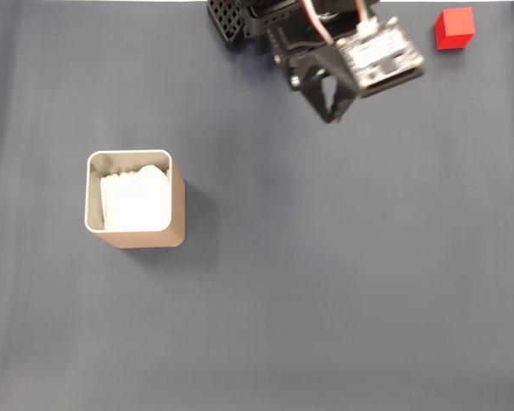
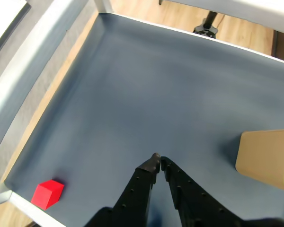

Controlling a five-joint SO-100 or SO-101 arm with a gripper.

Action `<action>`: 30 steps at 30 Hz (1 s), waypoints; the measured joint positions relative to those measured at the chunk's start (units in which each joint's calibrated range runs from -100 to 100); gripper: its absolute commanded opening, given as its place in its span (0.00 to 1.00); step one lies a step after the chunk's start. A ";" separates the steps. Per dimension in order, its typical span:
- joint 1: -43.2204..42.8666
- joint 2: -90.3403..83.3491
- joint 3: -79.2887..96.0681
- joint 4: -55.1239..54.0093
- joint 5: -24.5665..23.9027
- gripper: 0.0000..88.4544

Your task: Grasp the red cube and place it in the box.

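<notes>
Hovering over the dark mat, the gripper (image 2: 157, 160) is keeping its jaws pressed together on nothing. The red cube (image 2: 47, 194) is sitting near the mat's corner, well apart from the box (image 1: 135, 210).

The table (image 1: 325, 282) is covered with a dark blue-grey mat, faintly creased. The box (image 1: 135, 200) stands directly on it, upright and open at the top, tan on the outside with a pale rim and white inside. In the fixed view the red cube (image 1: 455, 27) sits on the mat far to the right of the box and well above it, near the top edge. In the wrist view the cube (image 2: 47, 193) rests close to the mat's near left corner, well apart from the box (image 2: 267, 158).
</notes>
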 measured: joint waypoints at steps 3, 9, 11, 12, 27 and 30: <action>-2.63 0.00 0.00 0.65 0.24 0.03; -8.12 -1.52 0.00 2.03 0.63 0.04; -10.15 -2.23 0.27 2.03 0.73 0.05; -11.12 -2.59 0.91 2.03 0.78 0.05; -22.17 -6.60 5.56 3.49 2.39 0.15; -23.75 -7.85 6.74 3.74 2.98 0.18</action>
